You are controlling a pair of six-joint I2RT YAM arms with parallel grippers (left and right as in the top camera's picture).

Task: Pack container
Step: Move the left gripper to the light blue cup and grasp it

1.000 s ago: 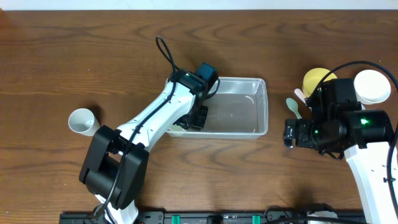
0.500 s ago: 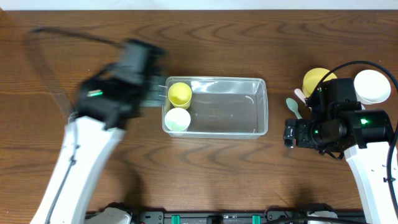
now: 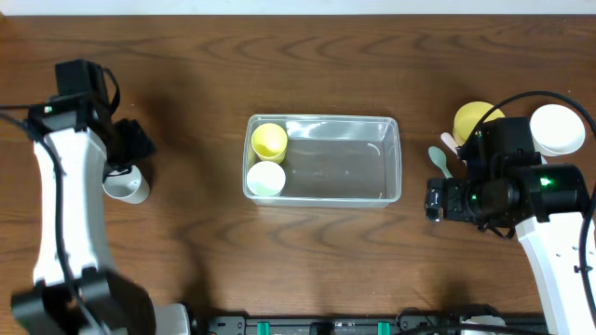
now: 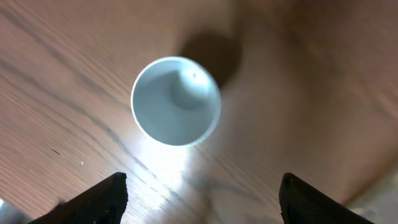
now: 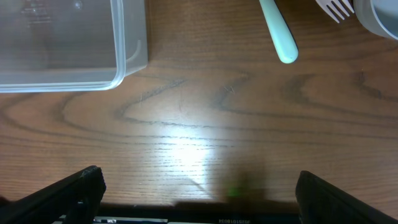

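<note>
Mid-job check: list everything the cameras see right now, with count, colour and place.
container: one, clear, table centre
yellow cup: one, yellow, inside the container, left end, far corner
pale cup: one, whitish, inside the container, left end, near corner
white cup: one, white, on the table at the far left
yellow bowl: one, yellow, right side, partly hidden by the arm
white bowl: one, white, far right
spoon: one, pale green, right of the container
fork: one, pale, beside the spoon
table: one, brown wood
left end effector: open, over the white cup
right end effector: open, over bare wood right of the container
</note>
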